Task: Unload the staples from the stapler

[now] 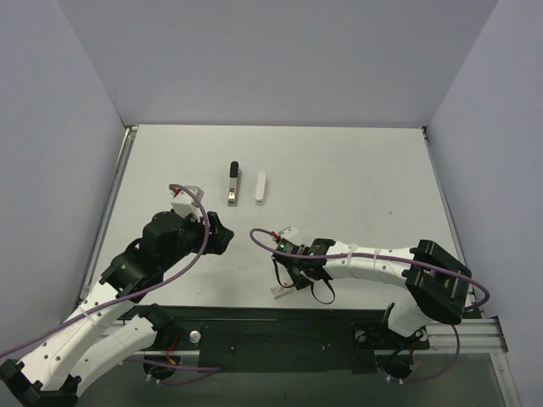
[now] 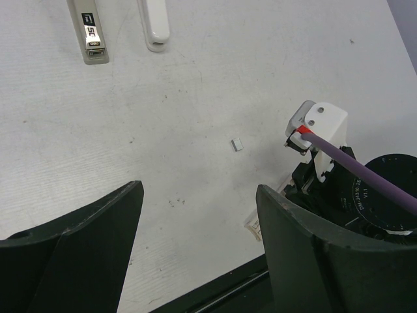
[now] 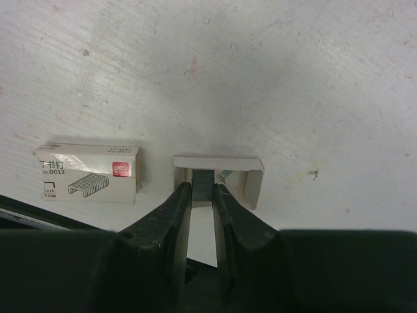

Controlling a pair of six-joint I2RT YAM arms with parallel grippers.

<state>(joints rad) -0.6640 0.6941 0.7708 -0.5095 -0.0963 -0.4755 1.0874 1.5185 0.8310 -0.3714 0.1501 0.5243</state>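
Two staplers lie at the far middle of the table: an open one with a black end and a closed white one beside it. My right gripper is low near the table's front edge, shut on a short grey strip of staples. It holds the strip inside a small open white box tray. My left gripper is open and empty, hovering left of the right gripper. A tiny grey metal piece lies on the table between the grippers and the staplers.
A small white staple box sleeve with a red label lies just left of the tray, at the table's front edge; it also shows in the top view. Grey walls enclose the table on three sides. A purple cable runs along each arm.
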